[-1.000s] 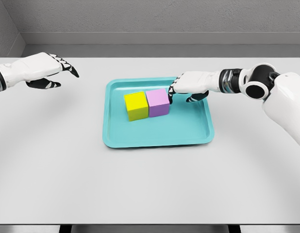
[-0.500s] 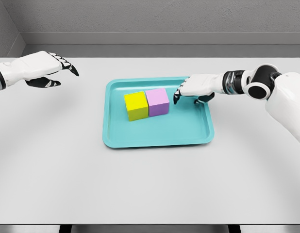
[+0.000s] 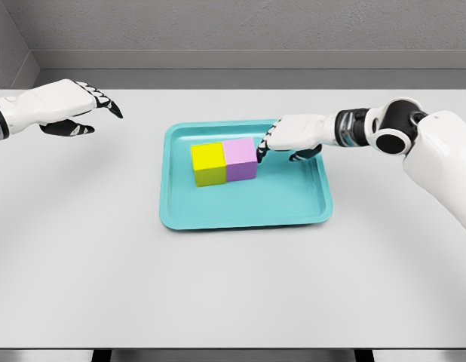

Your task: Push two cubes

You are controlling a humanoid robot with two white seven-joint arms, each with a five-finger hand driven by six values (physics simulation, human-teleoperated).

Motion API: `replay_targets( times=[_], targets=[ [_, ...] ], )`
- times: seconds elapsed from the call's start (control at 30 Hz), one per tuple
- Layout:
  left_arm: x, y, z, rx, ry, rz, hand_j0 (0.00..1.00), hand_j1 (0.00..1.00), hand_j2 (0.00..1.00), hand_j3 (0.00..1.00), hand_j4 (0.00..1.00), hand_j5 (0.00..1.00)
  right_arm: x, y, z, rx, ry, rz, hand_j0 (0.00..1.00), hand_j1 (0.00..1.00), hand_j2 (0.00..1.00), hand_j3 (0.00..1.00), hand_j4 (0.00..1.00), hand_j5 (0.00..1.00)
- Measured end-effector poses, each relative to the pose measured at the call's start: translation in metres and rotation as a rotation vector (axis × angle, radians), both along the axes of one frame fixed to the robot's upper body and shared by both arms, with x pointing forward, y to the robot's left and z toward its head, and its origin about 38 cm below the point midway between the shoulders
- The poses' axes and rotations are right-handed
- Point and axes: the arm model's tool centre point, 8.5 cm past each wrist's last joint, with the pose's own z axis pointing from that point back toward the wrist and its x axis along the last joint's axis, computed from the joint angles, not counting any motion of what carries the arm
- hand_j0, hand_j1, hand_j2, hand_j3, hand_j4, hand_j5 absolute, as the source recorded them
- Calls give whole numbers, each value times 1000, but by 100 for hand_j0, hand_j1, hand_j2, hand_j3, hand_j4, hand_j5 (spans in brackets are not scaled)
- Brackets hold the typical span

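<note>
A yellow cube (image 3: 208, 164) and a purple cube (image 3: 240, 159) sit upright, touching side by side, yellow on the left, inside the teal tray (image 3: 240, 207), toward its back edge.

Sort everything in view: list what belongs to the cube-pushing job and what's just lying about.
Job:
yellow cube
purple cube
right robot hand, fingertips at the purple cube
tray holding both cubes

Idle:
left robot hand, hovering far left
table

From my head camera: wide white table (image 3: 218, 286), matte, evenly lit, only soft shadows. Behind it a grey textured wall (image 3: 248, 23) with a paler ledge (image 3: 240, 59) running along its base. Dark gap under the table's near edge.
</note>
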Motion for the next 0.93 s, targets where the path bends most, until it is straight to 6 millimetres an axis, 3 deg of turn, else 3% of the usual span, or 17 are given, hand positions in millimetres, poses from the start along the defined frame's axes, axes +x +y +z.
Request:
replay_targets(
  times=[0.13, 0.33, 0.4, 0.53, 0.6, 0.63, 0.7, 0.8, 0.93],
  targets=[
    [0, 0, 1, 0, -1, 0, 69, 69, 69, 69, 69, 69, 1, -4, 1, -5, -1, -7, 71, 71, 71, 71, 71, 71],
    [0, 0, 0, -1, 0, 0, 69, 69, 69, 69, 69, 69, 2, -28, 17, -22, -34, -32, 71, 71, 71, 71, 71, 71],
    [0, 0, 0, -2, 0, 0, 70, 70, 70, 70, 70, 70, -6, -48, 31, -14, -59, -39, 72, 72, 72, 72, 72, 72],
    [-1, 0, -1, -15, 5, -2, 72, 72, 72, 72, 72, 72, -31, -120, 50, 44, -73, -144, 79, 79, 79, 79, 79, 79],
    [-1, 0, -1, -22, 7, -2, 95, 95, 95, 95, 95, 95, -44, -161, 54, 65, -75, -227, 88, 88, 88, 88, 88, 88],
    [-1, 1, -1, -31, 9, -1, 100, 100, 100, 100, 100, 100, -48, -175, 58, 68, -80, -256, 89, 89, 89, 89, 89, 89],
    [-1, 2, -1, -45, 12, 1, 100, 100, 100, 100, 100, 100, -56, -197, 63, 69, -89, -301, 94, 94, 94, 94, 94, 94],
    [-1, 3, -1, -59, 17, 3, 100, 100, 100, 100, 100, 100, -59, -213, 80, 74, -125, -331, 96, 96, 96, 96, 96, 96],
    [-2, 14, -9, -58, 43, 31, 100, 100, 100, 100, 100, 100, -60, -215, 89, 79, -147, -333, 96, 96, 96, 96, 96, 96]
  ],
)
